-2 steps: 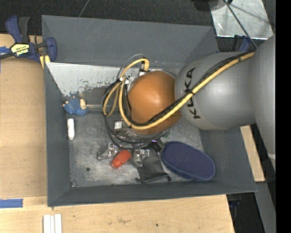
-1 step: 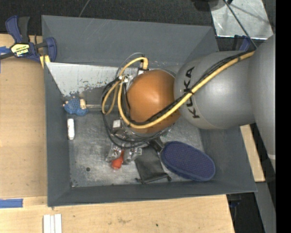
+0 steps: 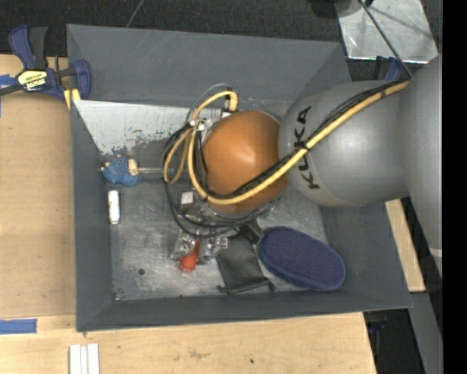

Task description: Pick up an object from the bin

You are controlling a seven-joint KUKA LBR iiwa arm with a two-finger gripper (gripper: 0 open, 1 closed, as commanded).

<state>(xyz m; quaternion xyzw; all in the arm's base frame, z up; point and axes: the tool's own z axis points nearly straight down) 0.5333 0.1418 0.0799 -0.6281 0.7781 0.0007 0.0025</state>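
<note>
1. Hanging low over the near middle of the bin (image 3: 93,287), the pincer (image 3: 197,249) sits beneath the arm's orange cover (image 3: 237,158). Whether it is wide or narrow cannot be told.
2. Nearest thing: a small red piece (image 3: 188,262) on the bin floor, just at the near-left of the pincer. It is not seen to be held.
3. Neighbours:
   - A black flat piece (image 3: 239,271) lies just right of the red piece.
   - A blue oval pad (image 3: 303,259) lies further right, close against the black flat piece.
   - A blue toy (image 3: 120,171) and a white piece (image 3: 114,206) lie well apart at the left.
4. Risk: the red piece is small and lies low. A closing that is off-centre would likely nudge it aside and come up with nothing.
5. Risk: the black flat piece is near. Its edge could be caught along with the red piece, causing a double pick or a drop on lifting.
6. Risk: the cables (image 3: 190,154) loop loosely round the wrist. A turn of the wrist may drag them over nearby things.
7. Orientation: the red piece looks roundish and is too small to give a long axis or a pointing direction. For comparison, the blue oval pad's long axis runs left to right, with its right end slightly nearer.
</note>
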